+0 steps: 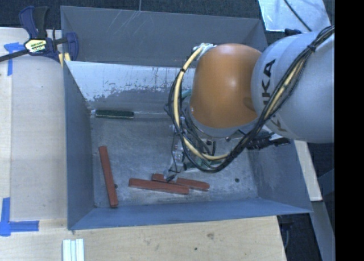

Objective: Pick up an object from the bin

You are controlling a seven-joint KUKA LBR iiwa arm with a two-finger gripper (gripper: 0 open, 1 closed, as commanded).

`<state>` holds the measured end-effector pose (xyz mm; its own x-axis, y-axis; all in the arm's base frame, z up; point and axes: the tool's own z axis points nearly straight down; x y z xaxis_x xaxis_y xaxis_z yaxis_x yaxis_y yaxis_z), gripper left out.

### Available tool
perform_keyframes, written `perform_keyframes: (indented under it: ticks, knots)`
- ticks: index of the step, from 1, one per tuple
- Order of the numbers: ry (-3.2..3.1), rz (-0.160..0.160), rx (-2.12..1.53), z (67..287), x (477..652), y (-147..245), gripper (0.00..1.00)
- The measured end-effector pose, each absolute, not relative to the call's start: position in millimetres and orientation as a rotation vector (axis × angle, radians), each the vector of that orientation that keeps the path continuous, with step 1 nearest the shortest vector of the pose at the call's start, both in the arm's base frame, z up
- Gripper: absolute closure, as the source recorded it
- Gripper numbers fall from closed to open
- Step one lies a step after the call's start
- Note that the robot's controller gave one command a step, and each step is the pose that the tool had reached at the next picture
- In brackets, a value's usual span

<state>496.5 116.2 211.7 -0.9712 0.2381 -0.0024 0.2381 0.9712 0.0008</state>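
- Four slim bar-shaped pieces lay on the floor of the grey metal bin in the camera view.
- Two flat reddish-brown sticks overlapped near the front wall at the middle: longer reddish-brown stick and a shorter reddish-brown stick, touching and crossing at a shallow angle.
- Gripper was low in the bin, its tip just above or touching the overlap of that pair; contact unclear.
- Gripper state: could not tell, open or closed, hidden by the wrist.
- Rounded orange cover and looped yellow-black cables sat above the gripper.
- Third reddish-brown stick lay at the front left, running front to back, well apart from the pair.
- Dark green stick lay along the back wall, left side.
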Motion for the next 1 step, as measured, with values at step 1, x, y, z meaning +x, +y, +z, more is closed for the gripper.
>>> perform_keyframes:
  ticks: [1]
  knots:
    - [3.068, -0.002, 0.699, 67.6, 516.2, 135.8, 0.00]
